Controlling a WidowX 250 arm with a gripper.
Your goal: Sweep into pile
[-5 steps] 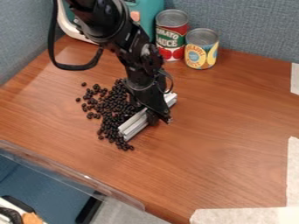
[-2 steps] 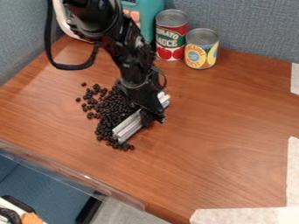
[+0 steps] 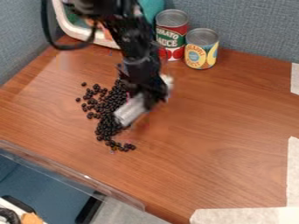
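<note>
The dark beans (image 3: 105, 109) lie on the brown tabletop (image 3: 222, 122) in a loose, uneven heap, dense toward the middle, with single beans scattered along the left fringe and a short trail at the bottom. At the heap's right side in the view is the hand (image 3: 153, 99), closed on a pale bar (image 3: 131, 111) that pokes out on both sides of it. The bar is blurred and slants from lower left to upper right, its lower left end at the beans' right edge; whether it touches them or the tabletop I cannot tell. The black arm (image 3: 123, 30) comes in from the top, above the beans, with a black cord (image 3: 69, 47) looping to its left. Behind the beans, to the upper right, a red can (image 3: 171, 37) and a yellow can (image 3: 201, 50) stand upright side by side, near the gray-blue wall (image 3: 251, 26). Directly beyond the beans, partly hidden by the arm, is a teal and white object (image 3: 70, 28). Well to the right of the beans, pale tape (image 3: 292, 175) marks the tabletop; below left of them runs a clear plastic strip (image 3: 70, 173).
</note>
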